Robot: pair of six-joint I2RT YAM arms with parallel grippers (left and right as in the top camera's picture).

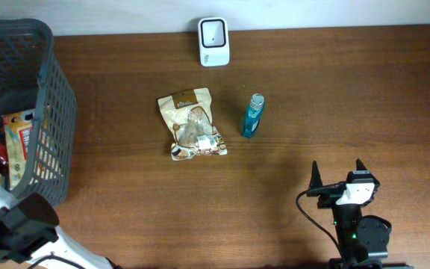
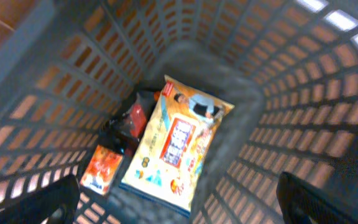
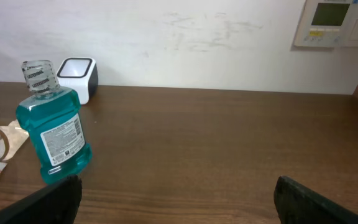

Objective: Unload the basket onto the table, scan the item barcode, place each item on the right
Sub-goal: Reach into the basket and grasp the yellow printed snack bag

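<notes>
**Item: yellow snack packet, lying in the basket, barcode not on show**

Location: the yellow snack packet (image 2: 179, 146) lies printed face up on the floor of the grey basket (image 2: 278, 93), at the left end of the desk (image 1: 349, 90). It is judged to be the item in hand because the left claw (image 2: 179, 208) hangs over it with its jaws spread wide and nothing between them.

Handling (judged): light, with a soft, crinkly film that is probably slick. It will flex and sag if pinched at a corner. The sealed end seam or a long edge looks like the best place to take hold, keeping the printed panels flat and uncovered.

Neighbours: a small orange packet (image 2: 102, 169) and a dark red pack (image 2: 132, 121) are just beside it on one side. The dark red pack seems to touch its edge.

Further out: a brown snack bag (image 1: 192, 123) and a mouthwash bottle (image 1: 252, 116) lie near each other at mid-desk. The scanner (image 1: 214, 41) is at the far edge. The right claw (image 1: 337, 175) is also spread and empty, well apart from both.

Not determinable: no barcode shows, and it is presumably on the underside. The wrist view is blurred, so the print is unreadable. The basket wall hides most of the contents from overhead, and the dark red pack's shape is unclear.
</notes>
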